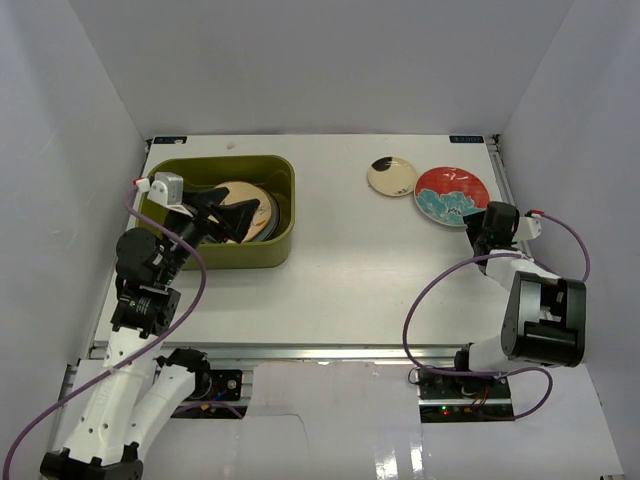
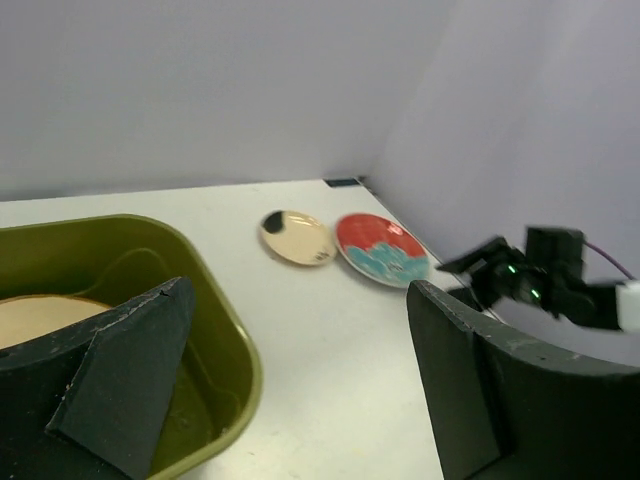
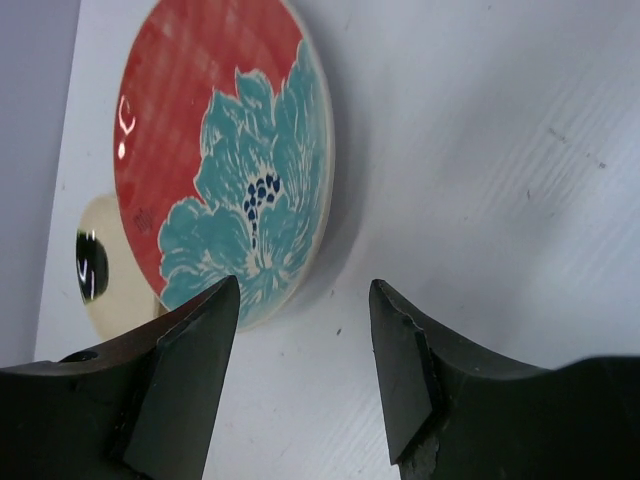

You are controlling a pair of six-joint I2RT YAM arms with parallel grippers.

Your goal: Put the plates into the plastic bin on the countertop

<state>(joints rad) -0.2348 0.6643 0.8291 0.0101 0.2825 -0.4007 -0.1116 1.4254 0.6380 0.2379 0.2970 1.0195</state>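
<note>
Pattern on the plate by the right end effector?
Red plate with a teal flower; right wrist view best.

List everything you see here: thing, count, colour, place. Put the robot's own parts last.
Plastic bin: one, olive-green, far left of the countertop.
Plates in the bin: stacked, count unclear, top one cream, partly hidden by the left hand.
Red-teal plate: one, red with a teal flower, far right on the countertop.
Small cream plate: one, cream with a dark mark, beside the red-teal plate.
Countertop: one, white.
Left hand: black, open, over the bin.
Right hand: black, open, at the red-teal plate's edge.
</note>
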